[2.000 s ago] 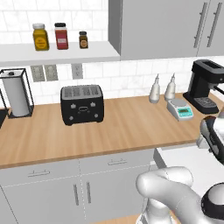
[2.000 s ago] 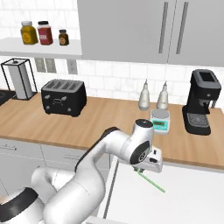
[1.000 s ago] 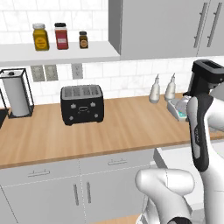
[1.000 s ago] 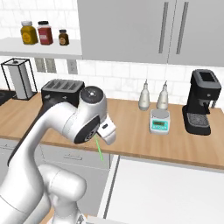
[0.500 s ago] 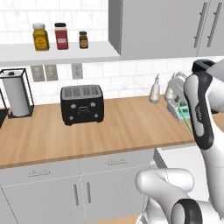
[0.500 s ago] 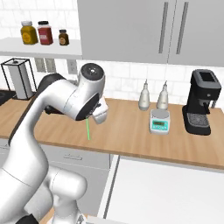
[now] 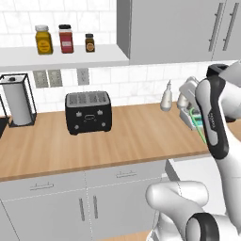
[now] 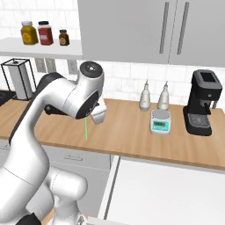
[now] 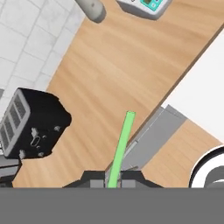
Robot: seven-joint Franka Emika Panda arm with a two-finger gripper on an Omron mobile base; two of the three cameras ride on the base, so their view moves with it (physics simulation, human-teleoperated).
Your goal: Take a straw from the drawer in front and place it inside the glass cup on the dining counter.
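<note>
In the left base view the white arm rises at the right and bends over the far end of the wooden worktop [image 7: 117,136], its hand held up near the grey bottle [image 7: 166,96]. The straw [image 7: 201,134], thin and bright green, slants down beside the forearm in front of the small scale [image 7: 193,120]. The black toaster [image 7: 88,112] stands in the middle of the worktop, with the paper towel holder [image 7: 19,100] well to its left and three spice jars [image 7: 66,39] on the shelf above. Pale grey drawers with slim bar handles run below the top; the drawer [image 7: 126,174] just beside the arm is pulled out past its neighbours.

In the right base view the gripper [image 8: 92,117] hangs over the worktop with the straw [image 8: 86,128] pointing straight down from it, its lower end above the wood. Two grey bottles [image 8: 154,96], the scale [image 8: 160,122] and the black coffee machine [image 8: 203,103] stand well apart to the right.

In the hand view the two dark fingertips [image 9: 97,180] are clenched on the base of the straw [image 9: 121,146], which runs up the picture across the worktop edge. The toaster [image 9: 33,124] lies at the left, and the scale [image 9: 146,6] and one bottle [image 9: 91,8] at the top
</note>
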